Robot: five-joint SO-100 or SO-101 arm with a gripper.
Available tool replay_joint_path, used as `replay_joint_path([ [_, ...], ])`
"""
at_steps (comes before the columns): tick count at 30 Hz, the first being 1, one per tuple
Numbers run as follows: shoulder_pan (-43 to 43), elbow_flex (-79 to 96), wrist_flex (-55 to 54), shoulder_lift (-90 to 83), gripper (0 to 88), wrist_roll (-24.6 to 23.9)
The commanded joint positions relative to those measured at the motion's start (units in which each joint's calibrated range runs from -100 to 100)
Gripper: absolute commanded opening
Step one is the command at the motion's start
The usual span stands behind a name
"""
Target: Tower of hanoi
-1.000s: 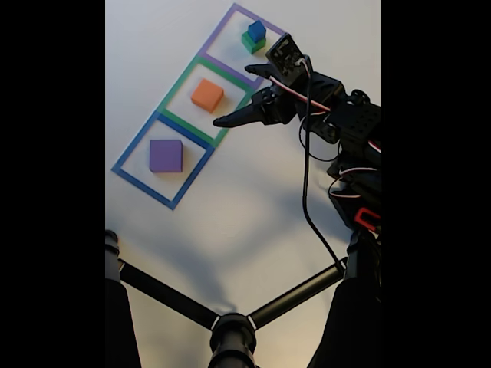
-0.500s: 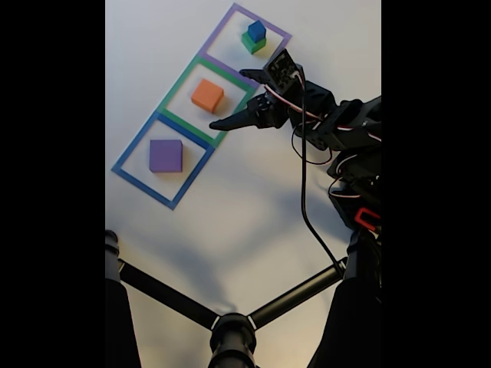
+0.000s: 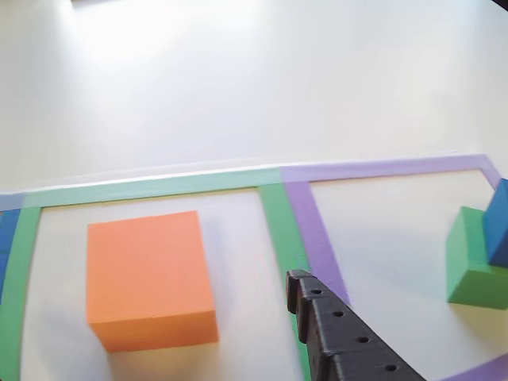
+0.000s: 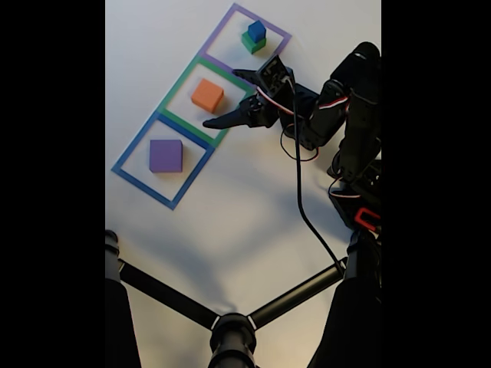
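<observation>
Here, spread fingers (image 4: 222, 98) beside orange cube (image 4: 207, 95), apart.

Bare table (image 4: 230, 199) surrounds the orange cube (image 4: 207, 95), the open end effector (image 4: 222, 98) just beside it.

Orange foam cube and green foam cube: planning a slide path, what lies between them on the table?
In the other view, only flat tape: the green tape line and purple tape line, between orange foam cube and green foam cube.

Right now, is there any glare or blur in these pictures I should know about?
In the other view, glare whitens the table along the top, and the tool's finger up close looks soft. In the fixed view, black bars flank the picture, the tool is dark, and the orange block stays sharp.
</observation>
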Motion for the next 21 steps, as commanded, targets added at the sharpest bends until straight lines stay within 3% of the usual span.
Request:
replay_joint_path([
  [1, -2.1, -1.8, -3.9, 1.6, 50.7, 0.0],
  [13, -2.8, -8.3, -3.8, 8.7, 51.0, 0.0],
  [21, -3.1, -9.0, -3.3, 10.3, 46.2, 0.0],
])
